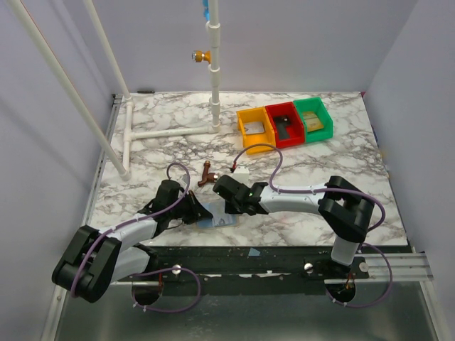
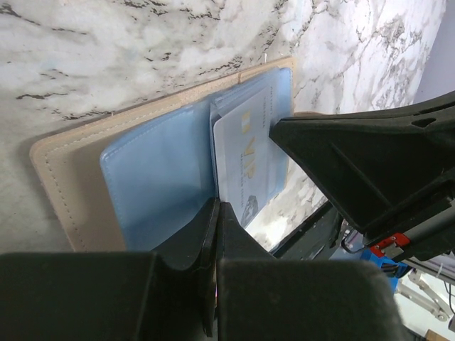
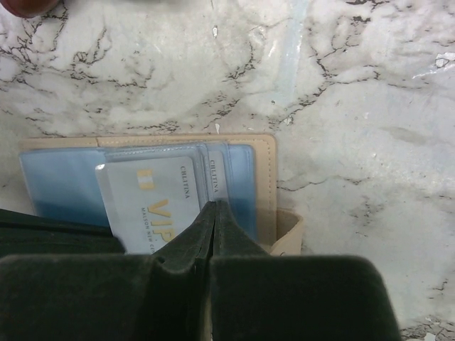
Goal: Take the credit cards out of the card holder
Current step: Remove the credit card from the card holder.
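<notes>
The card holder point(image 1: 214, 222) lies open near the table's front edge, tan-edged with a blue inside point(image 2: 153, 177); it also shows in the right wrist view point(image 3: 64, 177). A pale card marked VIP point(image 2: 245, 163) sticks partly out of its pocket, seen also in the right wrist view point(image 3: 146, 195), with a second card point(image 3: 215, 177) behind it. My left gripper point(image 2: 215, 207) is shut, its tips pinching the VIP card's edge. My right gripper point(image 3: 214, 206) is shut, its tips pressed on the cards; its tip touches the VIP card in the left wrist view point(image 2: 279, 128).
Yellow point(image 1: 254, 126), red point(image 1: 284, 122) and green point(image 1: 313, 117) bins stand at the back right. A white pipe frame point(image 1: 170, 133) lies at the back left. A small brown object point(image 1: 207, 176) sits just behind the grippers. The table's front edge is close to the holder.
</notes>
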{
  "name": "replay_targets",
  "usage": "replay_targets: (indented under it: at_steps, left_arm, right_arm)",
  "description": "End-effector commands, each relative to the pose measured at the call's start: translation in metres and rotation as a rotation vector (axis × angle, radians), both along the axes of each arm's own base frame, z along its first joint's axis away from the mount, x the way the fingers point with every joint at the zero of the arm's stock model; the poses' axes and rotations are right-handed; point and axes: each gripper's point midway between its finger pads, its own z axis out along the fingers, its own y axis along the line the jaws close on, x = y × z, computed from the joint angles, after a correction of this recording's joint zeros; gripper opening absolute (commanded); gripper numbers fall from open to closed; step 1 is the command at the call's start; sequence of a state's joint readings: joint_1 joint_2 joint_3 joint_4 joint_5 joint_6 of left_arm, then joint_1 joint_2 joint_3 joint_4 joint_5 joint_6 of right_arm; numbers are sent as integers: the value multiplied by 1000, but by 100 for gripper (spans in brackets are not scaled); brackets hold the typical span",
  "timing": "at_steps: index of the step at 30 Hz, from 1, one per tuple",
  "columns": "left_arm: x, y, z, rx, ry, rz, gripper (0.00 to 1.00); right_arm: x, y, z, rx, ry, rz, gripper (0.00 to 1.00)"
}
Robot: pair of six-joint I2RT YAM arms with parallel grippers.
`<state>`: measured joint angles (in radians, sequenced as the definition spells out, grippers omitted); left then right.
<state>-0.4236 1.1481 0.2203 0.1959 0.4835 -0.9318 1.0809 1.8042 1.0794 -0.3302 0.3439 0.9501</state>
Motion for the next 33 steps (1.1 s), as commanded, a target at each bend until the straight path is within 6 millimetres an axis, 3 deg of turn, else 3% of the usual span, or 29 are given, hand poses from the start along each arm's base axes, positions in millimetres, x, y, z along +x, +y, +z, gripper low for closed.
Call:
replay_targets:
  at_steps: [1,13,16,21,25,29,33]
  left_arm:
    - [-3,-1,2,-16,-8,-29,0]
    - [-3,1,-3,2,9,-20,0]
    - [-2,3,-6,17,18,-11,0]
    - [0,2,-9,23,31,-12,0]
    - [-1,-2,-8,2,37,-24,0]
    - [-2,-2,-10,-4,46,-26,0]
    - [-2,-1,-11,1,55,-16,0]
  right_arm:
    - [-15,-62,-44,-274,53,-19,1]
    - [-15,-55,-41,-248,57,3,1]
    - [-14,-41,-27,-176,45,29,4]
    - [-9,-22,7,-53,-5,62,24]
    - [-7,-13,23,-10,-23,83,27]
    - [-8,-7,26,2,-15,107,27]
    - [-11,-3,16,-31,13,146,26]
